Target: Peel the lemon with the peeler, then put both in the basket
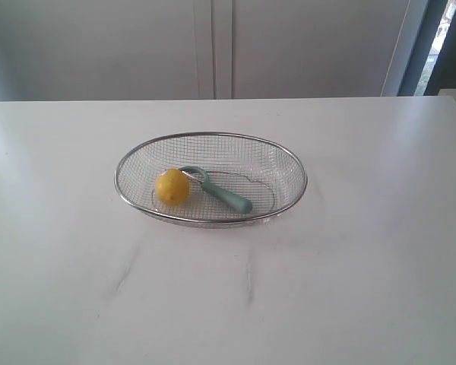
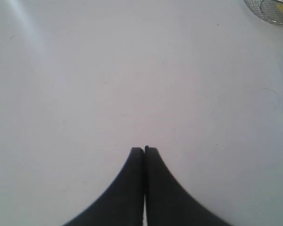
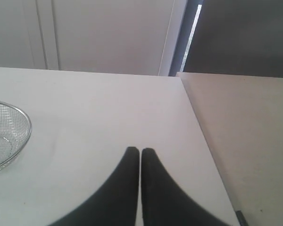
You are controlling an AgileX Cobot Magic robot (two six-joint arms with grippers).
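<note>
In the exterior view the wire-mesh basket sits mid-table. Inside it the yellow lemon lies at the left, and the teal-handled peeler rests beside it, blade head towards the lemon. Neither arm shows in that view. My left gripper is shut and empty over bare white table, with a bit of the basket at the frame's corner. The right gripper is shut too, holding nothing, with the basket rim off to one side.
The white table carries a few faint grey smudges in front of the basket. In the right wrist view the table edge meets a beige surface. Pale cabinet doors stand behind.
</note>
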